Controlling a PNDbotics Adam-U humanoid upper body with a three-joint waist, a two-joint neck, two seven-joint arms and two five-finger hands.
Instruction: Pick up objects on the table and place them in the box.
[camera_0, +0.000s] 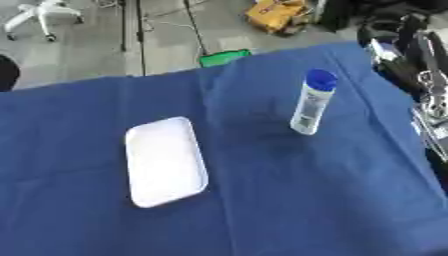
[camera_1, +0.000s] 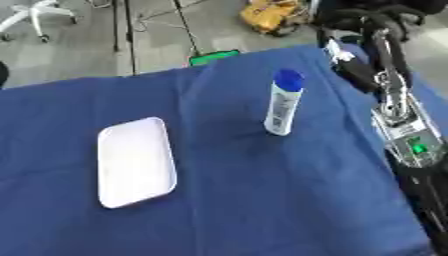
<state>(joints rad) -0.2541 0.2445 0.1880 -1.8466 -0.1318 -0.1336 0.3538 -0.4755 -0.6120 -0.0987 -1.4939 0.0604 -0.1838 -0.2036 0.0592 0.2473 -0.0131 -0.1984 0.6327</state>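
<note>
While the bottle (camera_0: 313, 102) stands upright on the blue tablecloth (camera_1: 262, 200), its blue cap on top and its long axis near vertical with a slight lean, no hand is closed on it. It sits right of centre, towards the far side of the table. The white tray (camera_0: 164, 161), shallow and empty, lies flat well apart to the bottle's left and nearer the robot; it looks to be the box named in the task.

Right arm (camera_1: 398, 107): black and silver links run down the right edge of both views, just beside the table's right border. The hand at its end does not show clearly, but its fingers are spread. Left hand: in neither view.

Key relation: the bottle lies to the left of the right arm, with bare cloth between them.

Judgement: a sideways reach from the right, wrapping the upright body below the cap, seems the natural approach; a tall narrow bottle may tip if nudged. Nothing is in the tray yet.
</note>
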